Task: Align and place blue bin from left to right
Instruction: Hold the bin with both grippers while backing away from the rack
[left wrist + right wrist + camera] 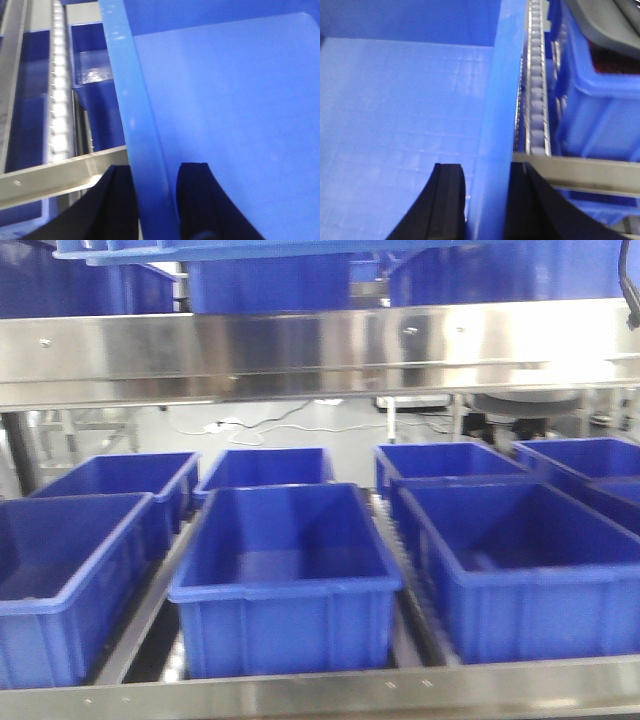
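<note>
**Pale bin held at both side walls, placing not yet done**

Stainless shelving fills the front view: a broad steel beam (pixel 320 345) runs across the upper half, and below it two rows of deep royal-blue bins (pixel 285 570) sit on the lower level.

Along the top edge of that view shows a strip of the blue bin (pixel 230 250), paler than the others and above the beam. Both wrist views look down into its smooth, empty inside.

At the bottom centre of the left wrist view, the left gripper (pixel 156 170) straddles one thick side wall, one black finger inside the bin and one outside, apparently pinching it. The right gripper (pixel 486 170) straddles the opposite wall the same way, though a sliver of gap may remain at its inner finger.

A roller track (pixel 536 100) runs up the frame just beside that wall, with a neighbouring bin beyond it.

The step looks like a two-arm carry before set-down. Next, both arms should move together, keep the bin level, square its walls with the track, and lower it before letting go.
</note>
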